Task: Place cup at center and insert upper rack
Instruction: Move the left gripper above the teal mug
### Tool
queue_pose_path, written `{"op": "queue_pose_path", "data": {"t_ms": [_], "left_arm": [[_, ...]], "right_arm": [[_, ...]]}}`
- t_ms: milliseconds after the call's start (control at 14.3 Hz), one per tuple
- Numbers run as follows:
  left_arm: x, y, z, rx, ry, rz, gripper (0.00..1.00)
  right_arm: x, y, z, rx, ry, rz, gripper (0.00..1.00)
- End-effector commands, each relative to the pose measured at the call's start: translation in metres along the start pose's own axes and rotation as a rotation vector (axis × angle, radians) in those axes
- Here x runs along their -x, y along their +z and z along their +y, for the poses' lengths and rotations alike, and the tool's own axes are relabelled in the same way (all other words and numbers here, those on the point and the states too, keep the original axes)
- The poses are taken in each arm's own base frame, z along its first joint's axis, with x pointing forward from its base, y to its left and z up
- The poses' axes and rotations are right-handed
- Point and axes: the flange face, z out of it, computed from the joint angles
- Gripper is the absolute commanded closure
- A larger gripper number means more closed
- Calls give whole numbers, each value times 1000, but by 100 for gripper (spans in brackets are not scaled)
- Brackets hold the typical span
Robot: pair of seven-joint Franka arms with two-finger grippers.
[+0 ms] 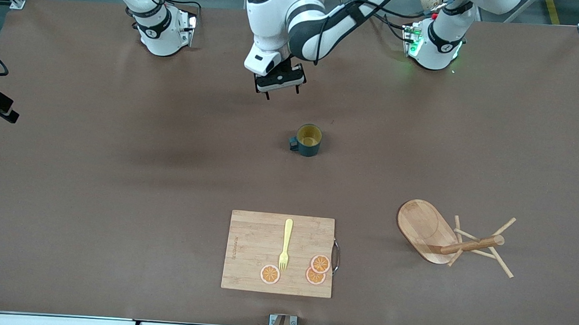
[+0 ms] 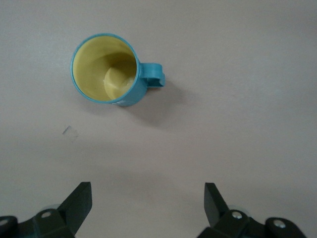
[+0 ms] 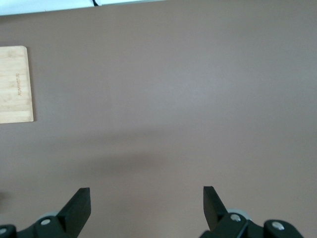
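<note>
Our left gripper (image 1: 280, 84) hangs wide open and empty over bare table, the cup (image 1: 308, 140) upright mid-table, while the mug tree (image 1: 453, 240) stands upright near the left arm's end, and our right gripper (image 3: 146, 210) waits open.

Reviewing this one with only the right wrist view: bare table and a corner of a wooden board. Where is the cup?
Observer: The cup stands upright mid-table, farther from the front camera than the cutting board.
Operator: And the rack that goes in next?
Observer: The upper rack stands upright toward the left arm's end of the table, with no gripper on it.
</note>
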Motion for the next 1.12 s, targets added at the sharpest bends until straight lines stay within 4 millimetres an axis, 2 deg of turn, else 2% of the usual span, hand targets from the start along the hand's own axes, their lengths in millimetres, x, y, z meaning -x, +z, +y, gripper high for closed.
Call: {"op": "queue_pose_path", "data": {"t_ms": [0,70,210,350,490,840,1050], "left_arm": [[25,30,14,-54,-10,102,0],[35,45,16,-77,-24,135,0],[41,62,17,-106,-23,184,0],[45,80,23,-127,-16,216,0],[47,88,30,-130,-35,273,0],[58,94,46,-125,-55,430,0],[54,86,53,-106,-65,468,0]], "right_arm": [[11,12,10,-13,14,3,0],[12,13,9,-14,11,-3,0],[13,11,2,-7,-8,-5,0],[11,9,3,-3,-2,10,0],[8,7,6,-2,-1,33,0],[10,3,6,28,-20,43,0],[17,-3,10,29,-46,26,0]]}}
